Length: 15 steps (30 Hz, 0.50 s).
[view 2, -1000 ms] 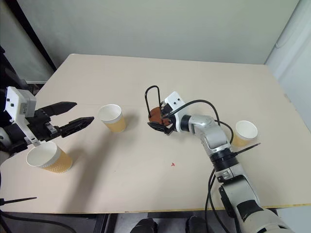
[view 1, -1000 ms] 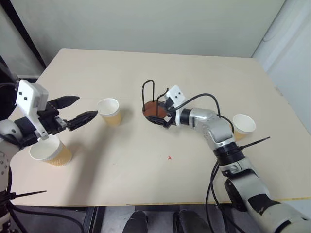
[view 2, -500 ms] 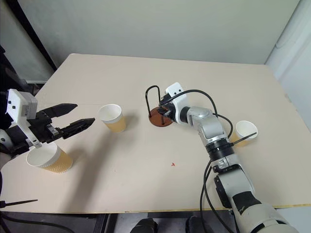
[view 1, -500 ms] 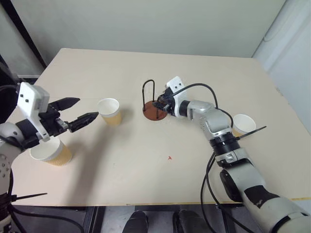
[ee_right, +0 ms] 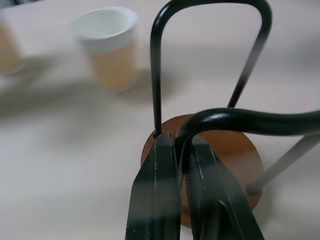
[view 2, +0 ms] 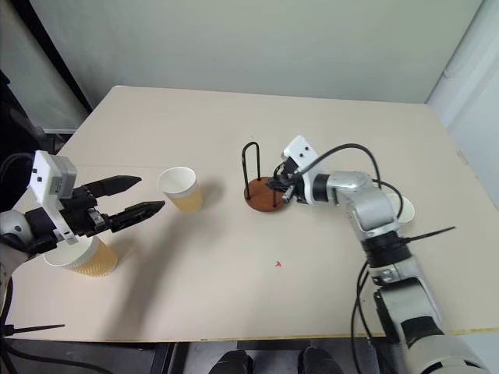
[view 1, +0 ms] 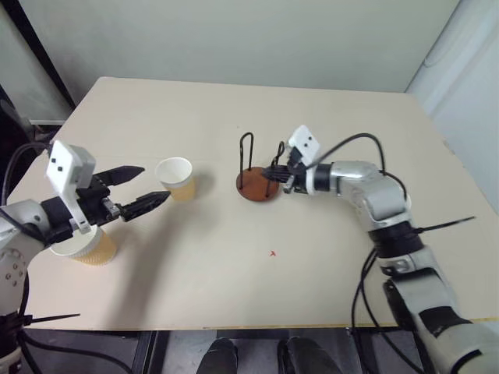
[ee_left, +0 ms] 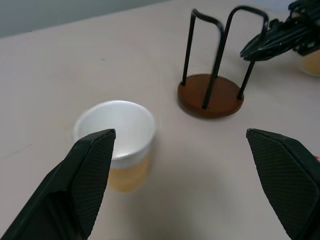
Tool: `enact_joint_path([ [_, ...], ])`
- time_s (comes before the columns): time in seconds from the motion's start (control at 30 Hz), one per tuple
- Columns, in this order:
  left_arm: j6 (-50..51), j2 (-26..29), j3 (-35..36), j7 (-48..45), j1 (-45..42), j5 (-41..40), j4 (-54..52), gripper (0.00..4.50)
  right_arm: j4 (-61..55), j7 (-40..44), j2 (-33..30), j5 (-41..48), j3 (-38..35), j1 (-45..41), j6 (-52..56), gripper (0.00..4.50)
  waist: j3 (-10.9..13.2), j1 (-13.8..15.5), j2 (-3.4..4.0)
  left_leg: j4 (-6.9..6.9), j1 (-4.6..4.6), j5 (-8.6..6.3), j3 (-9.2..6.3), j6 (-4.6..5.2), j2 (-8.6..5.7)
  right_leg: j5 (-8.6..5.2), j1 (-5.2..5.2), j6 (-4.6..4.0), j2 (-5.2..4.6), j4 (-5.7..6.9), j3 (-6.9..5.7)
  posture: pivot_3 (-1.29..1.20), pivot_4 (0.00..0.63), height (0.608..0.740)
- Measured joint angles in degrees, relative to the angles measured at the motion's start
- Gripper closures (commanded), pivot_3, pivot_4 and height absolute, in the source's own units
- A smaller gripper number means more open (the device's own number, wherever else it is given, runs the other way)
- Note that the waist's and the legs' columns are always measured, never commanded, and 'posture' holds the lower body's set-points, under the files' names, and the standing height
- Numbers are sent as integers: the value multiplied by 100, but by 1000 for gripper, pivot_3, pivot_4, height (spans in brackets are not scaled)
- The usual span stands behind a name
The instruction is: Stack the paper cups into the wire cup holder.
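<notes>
Clamping on the near wire loop of the wire cup holder (view 1: 258, 167), the right gripper (view 1: 279, 176) is pinching the black wire between its two fingers, which the right wrist view shows pressed almost together around the curved top of that loop. Behind those fingers the holder's round reddish-brown base is lying flat on the table (view 1: 234, 265), and its second loop is standing upright on the far side, so the holder's long axis is pointing straight up and its open top is facing the ceiling.

Moving outward to the robot's left, a smooth-sided paper cup (view 1: 175, 178) is standing upright, mouth up, well apart from the holder with bare table between them. The left gripper (view 1: 145, 188) is hovering just beside that cup, its jaws spread wide and holding nothing; the left wrist view shows the cup beyond the tip of the left-hand finger and partly hidden by it, with the holder beyond it.

A ribbed paper cup (view 1: 80, 244) is standing under the left arm, close to the robot. A third cup (view 2: 403, 210) is peeking out behind the right forearm in the right eye view.

The relation that matters, as I judge it: the smooth cup is lying directly ahead of the left gripper and level with it, so the left arm is far the nearer one for picking it, while the right arm is moving the holder across the table, to the right and toward the robot.
</notes>
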Motion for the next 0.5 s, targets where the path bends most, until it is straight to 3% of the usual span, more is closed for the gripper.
enact_joint_path([
  [0.5,97,19,-594,-171,-274,-60,-247,0,-1833,377,-1180,507,-13,1107,899,4489,0,-3,0,15,5,14,1,7,-1,7,5,11,0,23,1,0,150,740],
])
